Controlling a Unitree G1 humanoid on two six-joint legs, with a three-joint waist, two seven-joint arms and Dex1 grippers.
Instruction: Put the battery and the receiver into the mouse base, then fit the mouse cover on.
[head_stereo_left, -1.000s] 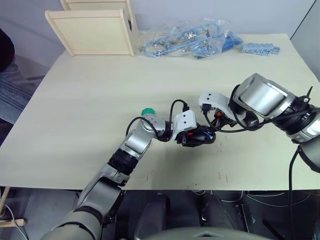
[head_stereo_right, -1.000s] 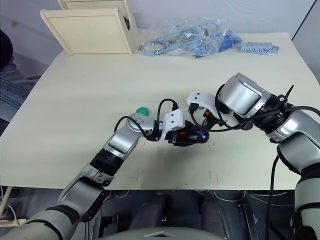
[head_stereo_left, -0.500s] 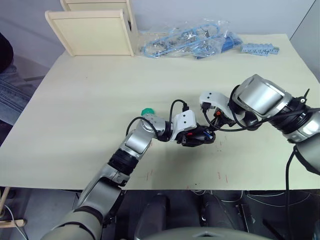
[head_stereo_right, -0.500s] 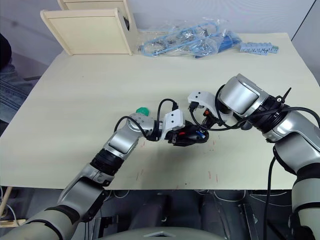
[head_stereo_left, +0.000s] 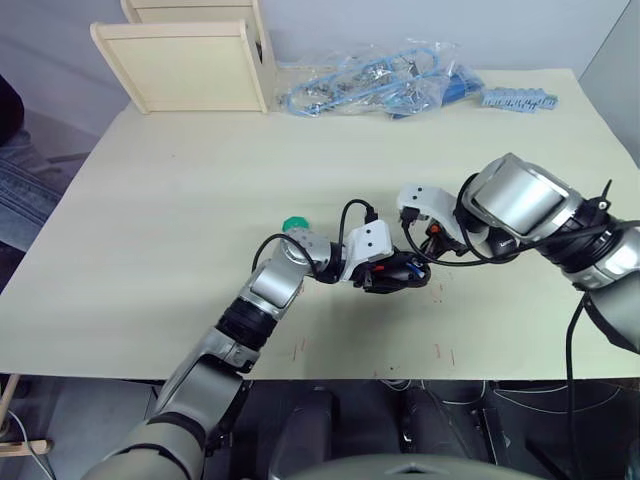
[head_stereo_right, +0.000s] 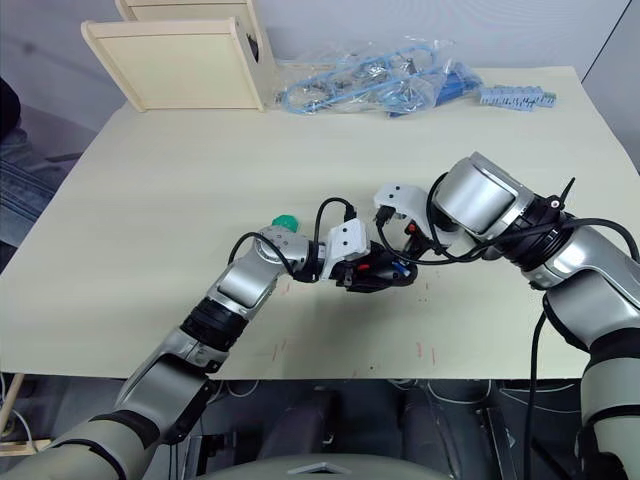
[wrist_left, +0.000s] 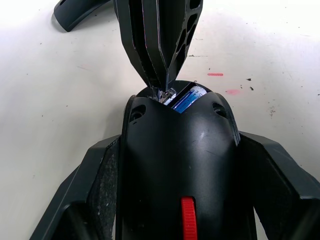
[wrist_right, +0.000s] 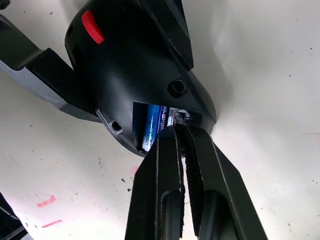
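Left arm: It reached out from the near edge of the tabletop (head_stereo_left: 150, 230), bent at the elbow, and pointed toward 3 o'clock.
Left hand (wrist_left: 175, 165): Its two black fingers sat one on each side of the mouse base (wrist_left: 177, 150) and squeezed it tight.
Right arm: It came in from the 3 o'clock side, curled round, and aimed its hand at the left hand.
Right hand (wrist_right: 182, 131): Its two fingers were pressed together, and the tips touched the open slot at the end of the mouse base. A tiny thing sat at the tips, too small to tell what it was.
Mouse base: It lay on the tabletop near the middle, a bit toward 5 o'clock, held between the two hands. A red piece (wrist_right: 92, 26) showed on its black shell.
Battery (wrist_right: 151, 127): The small blue one lay inside the slot of the mouse base, right beside the right hand's fingertips.
Green disc (head_stereo_left: 294, 224): It sat on the tabletop near the left arm, toward 9 o'clock from the mouse base.
Far edge: A wooden box (head_stereo_left: 190, 60) and a bag of blue parts (head_stereo_left: 380, 80) lay at 12 o'clock.
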